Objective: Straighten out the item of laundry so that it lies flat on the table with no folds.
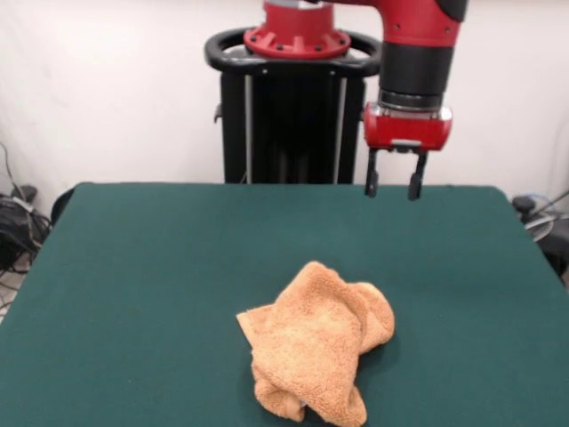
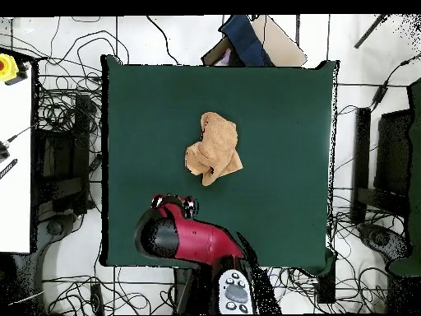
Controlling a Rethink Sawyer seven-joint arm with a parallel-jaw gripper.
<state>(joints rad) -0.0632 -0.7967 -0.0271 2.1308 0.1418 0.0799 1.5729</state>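
**Towel bunched, gripper clear**

Towel crumpled in a heap, folded over itself, mid-table; gripper raised near pedestal, jaws released, empty, well apart from towel.

No text, label, brand, number or sign can be read on anything in either the front view or the overhead view.

The red and black arm is held upright over the far edge of the tabletop, beside the pedestal. The tool is pointed straight down, raised clear of the surface, its two dark fingers parted and empty
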